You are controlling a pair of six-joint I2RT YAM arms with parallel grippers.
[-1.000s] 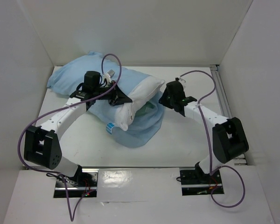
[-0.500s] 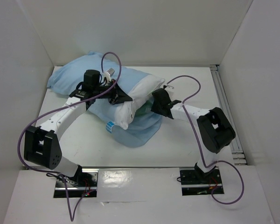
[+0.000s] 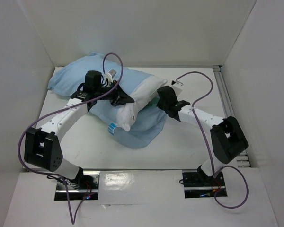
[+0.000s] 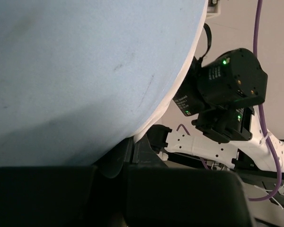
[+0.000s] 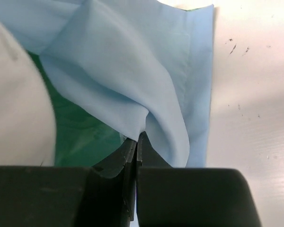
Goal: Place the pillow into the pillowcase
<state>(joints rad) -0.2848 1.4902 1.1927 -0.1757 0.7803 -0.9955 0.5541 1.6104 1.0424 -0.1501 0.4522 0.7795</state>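
Pillow (image 3: pixel 141 96) sits mid-frame on the desk (image 3: pixel 194 90), half inside the pillowcase (image 3: pixel 141 131), left fingers (image 4: pixel 143 152) clamped on its upper cloth, right fingers (image 5: pixel 122 158) pinching the hem (image 5: pixel 199 71) — best pull both edges apart and draw them evenly over the exposed end.

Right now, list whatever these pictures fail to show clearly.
- Far end of the pillow: top view, covered by the pillowcase.
- Print on the label: top view, too small to read.
- Tips of the right end effector: top view, hidden under its own body.
- Most of the pillow: right wrist view, blurred, cut off by the left edge.
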